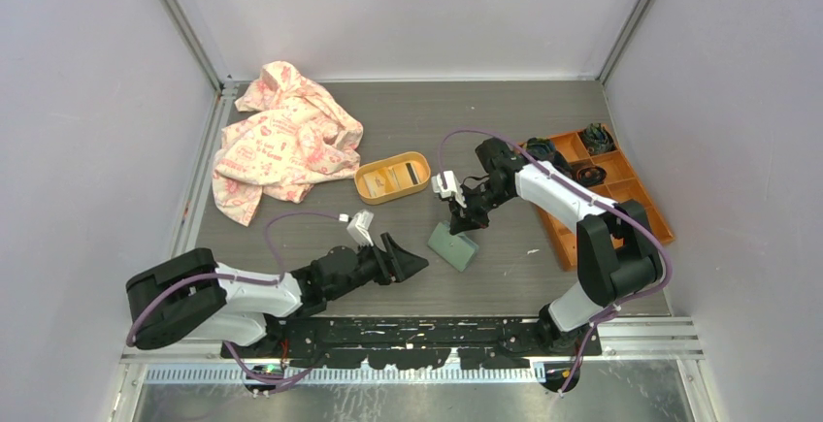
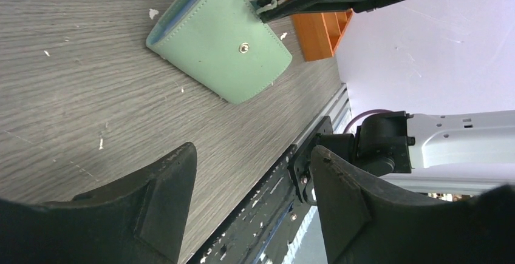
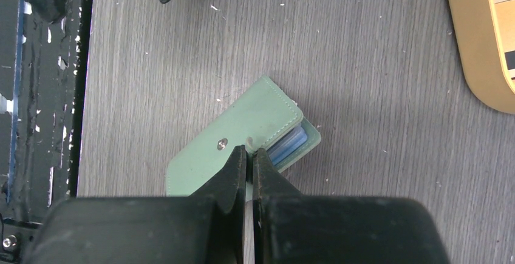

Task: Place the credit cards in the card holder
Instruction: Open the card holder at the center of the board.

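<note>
Grey wood-grain tabletop, flecked with pale crumbs, carried the sage-green card holder (image 1: 453, 246) near the front middle, folded over with its snap button (image 3: 223, 144) facing up. Your right gripper (image 3: 249, 150) stood directly over it, fingers pressed together and tips touching the cover's edge just beside the snap; whether they pinched the flap could not be told. Your left gripper (image 2: 254, 152) lay low to the holder's left, apart from it, jaws spread wide with nothing between them. Credit cards (image 1: 393, 178) lay in the yellow oval tray (image 1: 361, 185) farther back.
</note>
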`<state>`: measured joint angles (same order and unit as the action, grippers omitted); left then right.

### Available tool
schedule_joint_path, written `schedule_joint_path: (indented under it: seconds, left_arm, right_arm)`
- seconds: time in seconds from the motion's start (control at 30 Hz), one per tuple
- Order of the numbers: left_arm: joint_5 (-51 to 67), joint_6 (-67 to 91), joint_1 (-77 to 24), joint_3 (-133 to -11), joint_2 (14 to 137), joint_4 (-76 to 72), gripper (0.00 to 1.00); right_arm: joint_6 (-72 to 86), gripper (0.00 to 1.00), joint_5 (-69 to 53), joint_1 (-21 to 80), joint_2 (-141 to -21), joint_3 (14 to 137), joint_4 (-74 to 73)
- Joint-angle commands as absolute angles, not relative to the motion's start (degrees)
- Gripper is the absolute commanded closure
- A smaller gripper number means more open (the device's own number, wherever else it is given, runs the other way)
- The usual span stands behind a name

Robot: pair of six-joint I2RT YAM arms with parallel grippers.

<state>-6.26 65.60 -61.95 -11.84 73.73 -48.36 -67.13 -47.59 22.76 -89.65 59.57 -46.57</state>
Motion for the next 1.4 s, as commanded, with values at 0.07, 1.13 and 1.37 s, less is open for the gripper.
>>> schedule_joint_path:
  seconds: [0.07, 1.13, 1.37]
  left_arm:
    - [-20.8, 66.7, -68.4, -16.7, 73.6, -42.3, 0.29]
    - [-35.7, 76.5, -73.6, -30.6, 90.4, -37.3, 0.15]
    - [-37.3, 80.4, -73.0, -34.9, 88.5, -21.4, 0.29]
  right_arm:
    - [-67.6, 0.99, -47.9, 23.1, -87.9, 59.6, -45.7]
    - [-62.8, 0.99, -54.3, 24.2, -86.0, 59.5, -43.7]
    - [-62.6, 0.99, -53.9, 24.3, -86.0, 59.5, -43.8]
